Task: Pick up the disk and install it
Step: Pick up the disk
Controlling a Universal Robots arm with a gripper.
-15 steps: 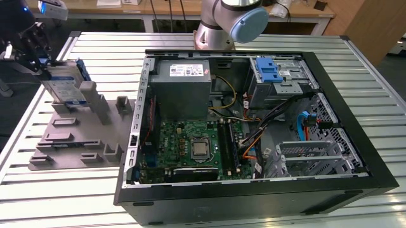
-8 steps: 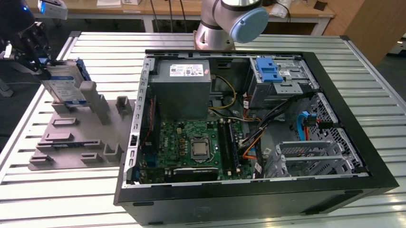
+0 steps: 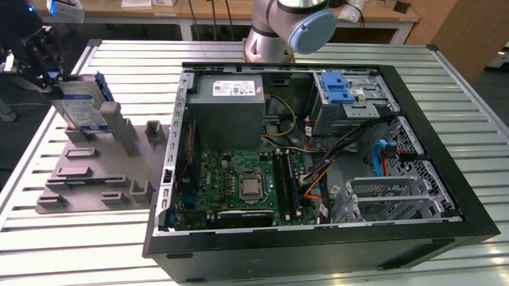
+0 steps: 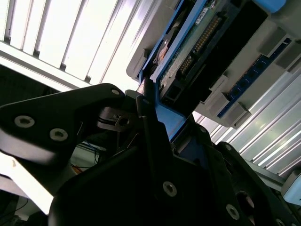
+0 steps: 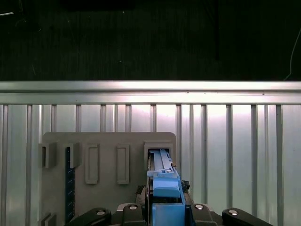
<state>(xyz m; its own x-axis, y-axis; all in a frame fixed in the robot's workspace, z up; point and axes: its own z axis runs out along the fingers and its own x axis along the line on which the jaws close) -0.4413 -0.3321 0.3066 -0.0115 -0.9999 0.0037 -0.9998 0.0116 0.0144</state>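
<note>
The disk (image 3: 80, 110), silver-grey with a blue-and-white label and a blue frame, stands on edge and slightly tilted in a slot of the grey holder (image 3: 95, 173) at the exterior view's left. My gripper (image 3: 57, 88) comes down on its upper end, shut on the disk. In the first wrist view the disk's blue frame (image 5: 164, 183) sits between the fingers of the gripper (image 5: 164, 209), its far end at the holder's slot (image 5: 157, 153). In the second wrist view the black fingers (image 4: 146, 108) clamp the blue edge of the disk (image 4: 188, 52).
The open computer case (image 3: 310, 235) lies on the slatted metal table (image 3: 80, 250) at the exterior view's right, with a motherboard, a grey power supply (image 3: 230, 113), cables and a drive bay with a blue latch (image 3: 342, 89). The arm's base (image 3: 278, 30) stands behind the case.
</note>
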